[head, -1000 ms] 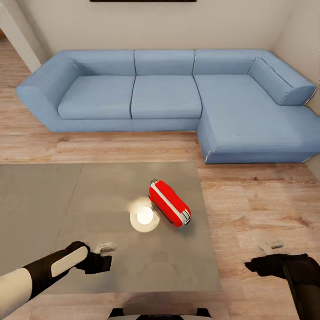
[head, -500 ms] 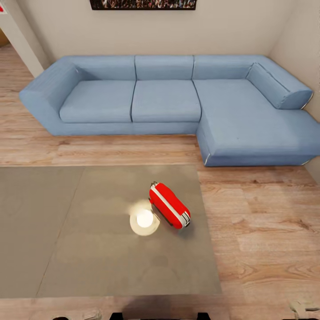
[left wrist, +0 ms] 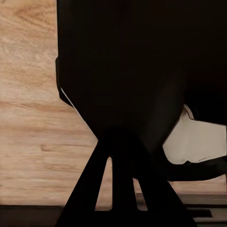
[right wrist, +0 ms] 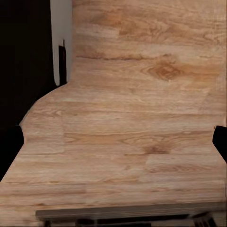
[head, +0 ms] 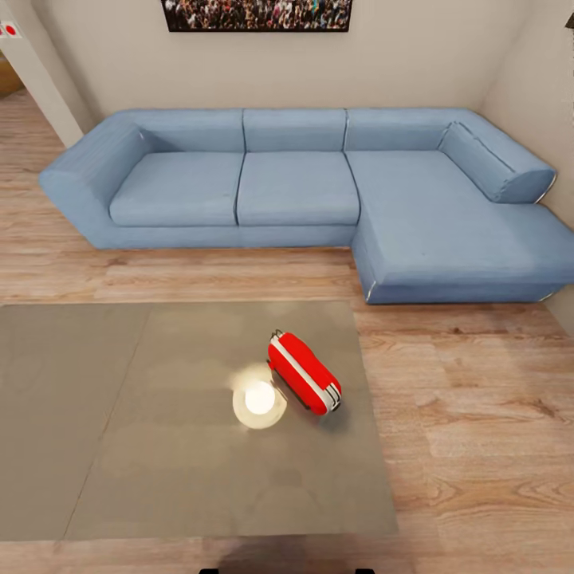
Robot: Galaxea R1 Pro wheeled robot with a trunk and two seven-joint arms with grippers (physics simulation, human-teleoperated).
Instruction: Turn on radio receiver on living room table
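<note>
So the robot is sitting right at the near edge of the table (head: 159,478), a low rectangular slab with a flat glossy grey top that's throwing back a round ceiling-light glare (head: 259,397). I'd say it's at the line-up stage, with no reach started yet. The wrist views are looking down at wood plank floor (right wrist: 137,132) and dark robot bodywork (left wrist: 132,71). Fingers aren't clear enough in either one, so I can't tell if the left or right gripper is spread or pinched.

The radio receiver (head: 304,373) is lying on the table toward its right side, just beside that glare. It's a small rounded red box with a white band running around its middle and a thin handle at the far end. Next move, I reckon, is bringing one arm over the tabletop to find its switch or dial, which isn't visible from here.

Past the table there's light plank floor, then the blue L-shaped sofa (head: 295,187) with soft cushions, and a framed crowd picture (head: 257,14) on the beige wall.
</note>
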